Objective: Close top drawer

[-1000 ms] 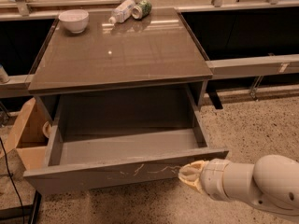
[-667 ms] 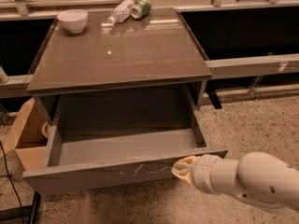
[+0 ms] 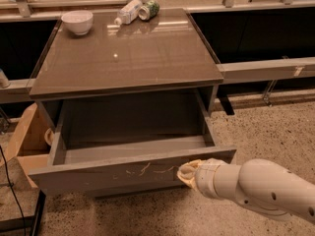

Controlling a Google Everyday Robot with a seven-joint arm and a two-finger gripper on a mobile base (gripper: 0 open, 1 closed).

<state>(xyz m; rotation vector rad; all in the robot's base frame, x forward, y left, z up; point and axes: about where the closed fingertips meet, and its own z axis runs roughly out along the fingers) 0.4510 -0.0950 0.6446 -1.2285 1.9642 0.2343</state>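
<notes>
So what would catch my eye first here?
The top drawer is pulled wide open below the tabletop, its scratched front nearest the camera. The robot's gripper, on a thick white arm from the lower right, sits at the right part of that front. At the tabletop's back edge are a white bowl, a fallen plastic bottle and a green can.

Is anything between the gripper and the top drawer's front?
Nothing. The camera view shows the gripper at the front of the top drawer, no gap visible.
</notes>
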